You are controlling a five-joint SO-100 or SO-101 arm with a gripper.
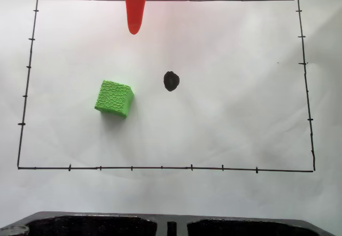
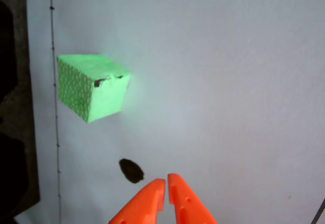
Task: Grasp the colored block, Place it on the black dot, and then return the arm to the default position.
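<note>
Colored block [image 1: 114,98] sits on the white paper [image 1: 235,118] left of the black dot [image 1: 171,81] in the fixed view, apart from it, not yet grasped; cube, no long axis, turned slightly askew to the border lines. Tool [image 2: 166,183] empty, tips nearly together, near the dot in wrist view. Step: reach; next, open and drop over the block

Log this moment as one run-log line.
gripper: shut, empty, raised | colored block: on paper, left of black dot in fixed view, apart | phase: block not yet grasped
</note>
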